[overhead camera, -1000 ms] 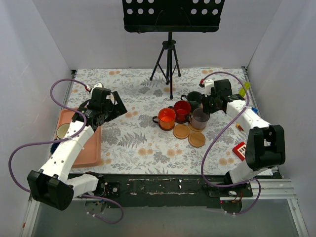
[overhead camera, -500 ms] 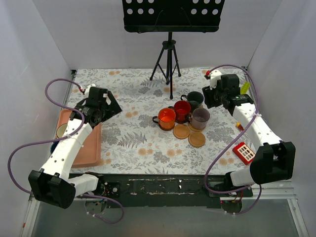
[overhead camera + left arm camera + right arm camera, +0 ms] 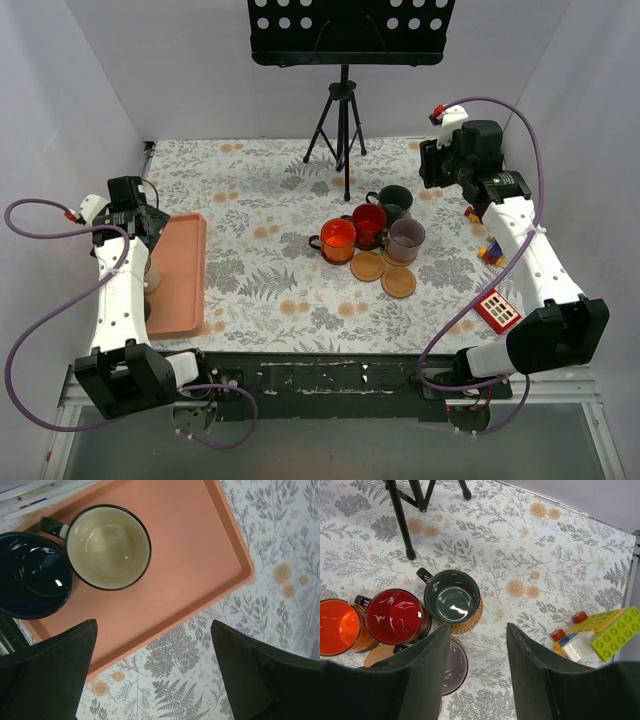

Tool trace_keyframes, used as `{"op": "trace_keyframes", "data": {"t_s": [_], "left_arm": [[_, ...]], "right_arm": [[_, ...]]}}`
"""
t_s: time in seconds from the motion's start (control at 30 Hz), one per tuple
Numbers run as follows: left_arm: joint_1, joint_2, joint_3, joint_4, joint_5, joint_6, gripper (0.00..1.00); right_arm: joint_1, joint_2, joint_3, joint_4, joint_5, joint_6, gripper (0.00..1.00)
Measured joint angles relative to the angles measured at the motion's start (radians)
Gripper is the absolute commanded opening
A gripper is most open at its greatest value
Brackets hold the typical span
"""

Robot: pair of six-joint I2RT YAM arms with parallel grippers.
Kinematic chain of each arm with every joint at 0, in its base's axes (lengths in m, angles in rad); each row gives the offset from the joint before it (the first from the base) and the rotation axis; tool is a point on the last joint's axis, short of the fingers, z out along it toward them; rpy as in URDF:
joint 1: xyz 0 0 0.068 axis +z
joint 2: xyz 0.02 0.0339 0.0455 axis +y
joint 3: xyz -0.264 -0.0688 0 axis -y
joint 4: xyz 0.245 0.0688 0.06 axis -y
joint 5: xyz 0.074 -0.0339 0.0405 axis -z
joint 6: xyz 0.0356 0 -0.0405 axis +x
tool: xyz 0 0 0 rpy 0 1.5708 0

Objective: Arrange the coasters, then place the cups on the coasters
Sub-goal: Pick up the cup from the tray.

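My left gripper (image 3: 154, 630) hangs wide open and empty. Just ahead and to the left, the cream cup (image 3: 107, 547) stands upright on the pink tray (image 3: 200, 555), with the dark blue cup (image 3: 32, 582) close against its left side. I judge it rigid, light and glossy, so I would pinch the free right rim.

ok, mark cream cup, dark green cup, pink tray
cream cup (image 3: 108, 547): left wrist view, inside bottom.
dark green cup (image 3: 451, 597): right wrist view, inside bottom.
pink tray (image 3: 192, 545): left wrist view, bare floor.

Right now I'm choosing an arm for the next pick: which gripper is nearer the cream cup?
Left. The left gripper hovers over the pink tray beside the cream cup; the right gripper is across the table, above the dark green cup.
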State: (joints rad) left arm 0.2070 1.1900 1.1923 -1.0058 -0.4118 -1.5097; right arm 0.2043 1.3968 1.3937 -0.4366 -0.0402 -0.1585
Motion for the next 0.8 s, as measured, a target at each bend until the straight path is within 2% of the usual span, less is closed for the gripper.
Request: {"op": "trace_keyframes", "data": {"t_s": [0.2, 0.4, 0.67, 0.8], "left_arm": [[0.088, -0.010, -0.048, 0.047, -0.040, -0.018, 0.98], [0.109, 0.068, -0.050, 0.076, -0.128, 0.074, 0.98], [0.201, 0.137, -0.028, 0.132, -0.191, 0.175, 0.98], [0.249, 0.139, -0.039, 0.190, -0.192, 0.245, 0.89]], "right_arm": [[0.000, 0.000, 0.010, -0.029, -0.019, 0.062, 0.49], [0.000, -0.016, -0.051, -0.015, -0.071, 0.145, 0.47], [0.001, -0.101, -0.157, -0.013, -0.077, 0.174, 0.47], [0.001, -0.117, -0.172, -0.008, -0.080, 0.174, 0.47]]}}
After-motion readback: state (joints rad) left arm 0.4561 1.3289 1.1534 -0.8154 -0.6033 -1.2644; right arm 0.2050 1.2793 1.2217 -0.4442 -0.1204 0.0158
